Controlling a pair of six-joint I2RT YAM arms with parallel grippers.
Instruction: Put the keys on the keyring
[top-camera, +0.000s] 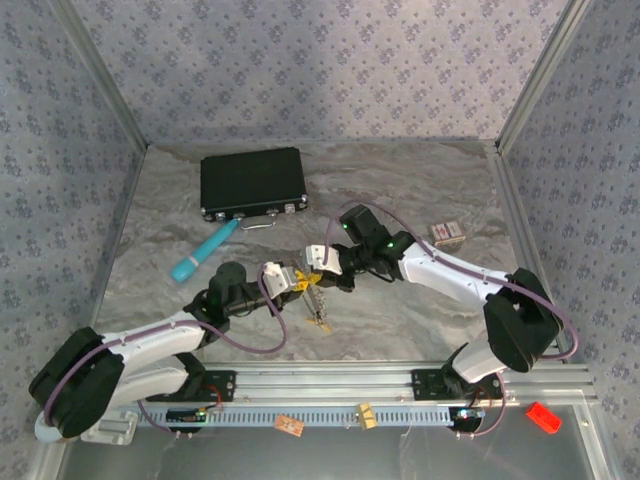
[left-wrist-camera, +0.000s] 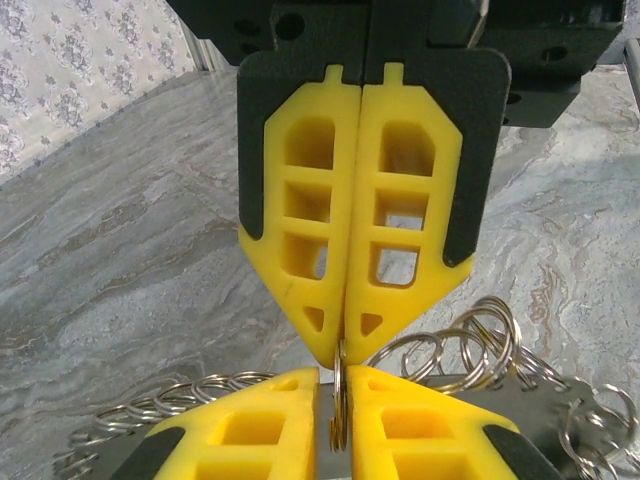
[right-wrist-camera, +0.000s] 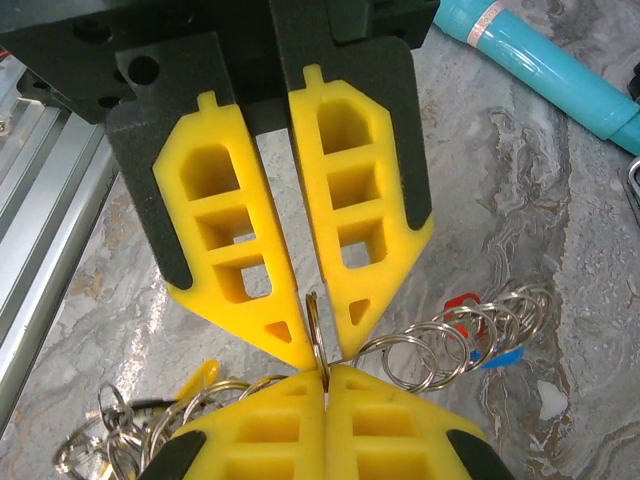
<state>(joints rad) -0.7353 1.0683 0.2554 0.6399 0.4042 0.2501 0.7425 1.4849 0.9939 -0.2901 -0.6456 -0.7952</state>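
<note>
Grey marbled desk (top-camera: 420, 180): at its centre the left pincer (top-camera: 299, 283) and right pincer (top-camera: 320, 272) meet tip to tip. Both are pinched narrow on the thin brassy wire keyring (right-wrist-camera: 313, 318), its chain (top-camera: 318, 308) dangling toward six o'clock.

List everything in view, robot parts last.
keyring: 1, brassy, edge-on between both grippers' fingertips
small rings: many, silver, chained off the keyring
keys: at least 3, red, blue, yellow heads, among the small rings
case: 1, black, far left of centre
tube: 1, teal, just nearer than the case
small box: 1, pale with red, far right
block: 1, red, near ledge, right
pieces: 2, tan, front rail
table: 1, grey marble
left gripper: 1, yellow fingers, narrow about the keyring
right gripper: 1, yellow fingers, shut on the keyring
arms: 2, white and black, bases at near edge
</note>
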